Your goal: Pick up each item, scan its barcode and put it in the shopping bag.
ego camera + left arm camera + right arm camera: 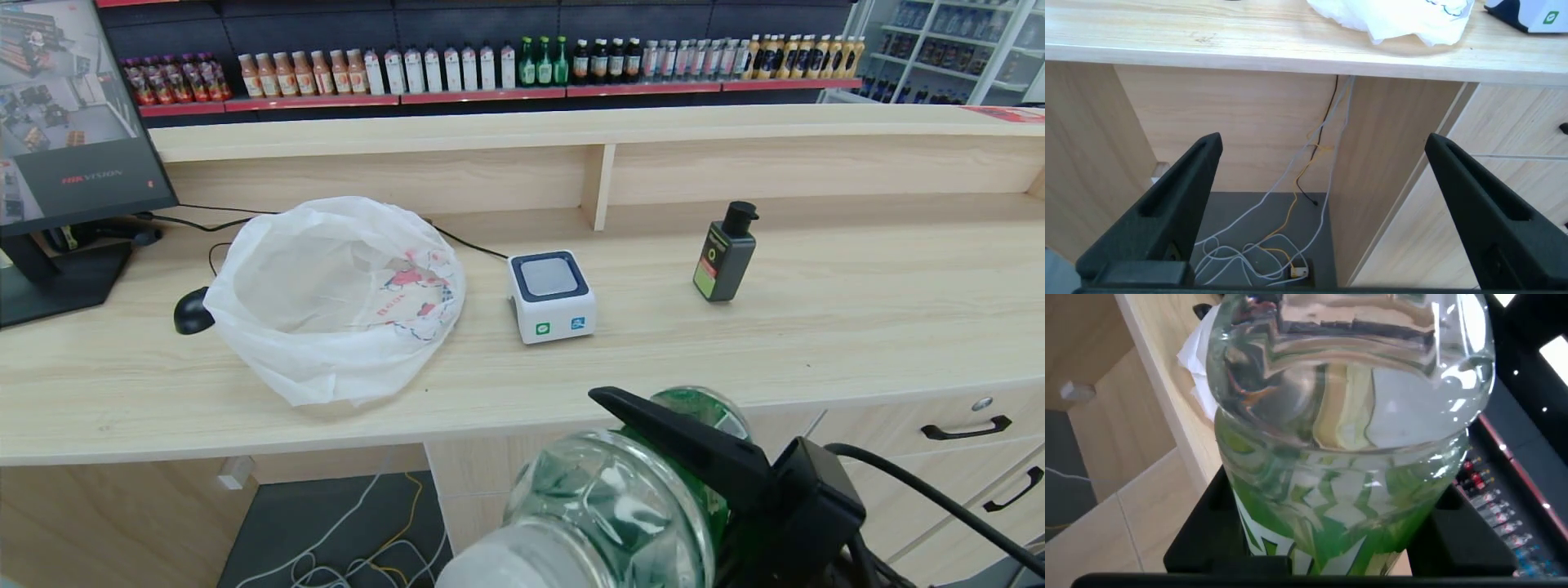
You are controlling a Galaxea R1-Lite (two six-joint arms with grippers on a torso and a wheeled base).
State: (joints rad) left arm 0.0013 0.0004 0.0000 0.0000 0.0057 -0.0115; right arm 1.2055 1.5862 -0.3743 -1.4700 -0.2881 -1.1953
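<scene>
My right gripper [694,474] is shut on a clear bottle with a green label [604,506], held in front of the counter's front edge, below the scanner. The same bottle [1347,441] sits between the dark fingers in the right wrist view. The white barcode scanner [551,296] stands mid-counter. An open white shopping bag [335,294] lies to its left; its edge [1404,20] hangs near the counter front. A dark pump bottle [725,253] stands upright to the scanner's right. My left gripper [1323,212] is open, in front of the counter, holding nothing.
A monitor [65,122] on a stand and a black mouse [193,312] sit at the counter's left. Cables [1282,237] trail under the counter. A raised shelf [571,131] runs along the back. Drawers with black handles [967,429] are at the lower right.
</scene>
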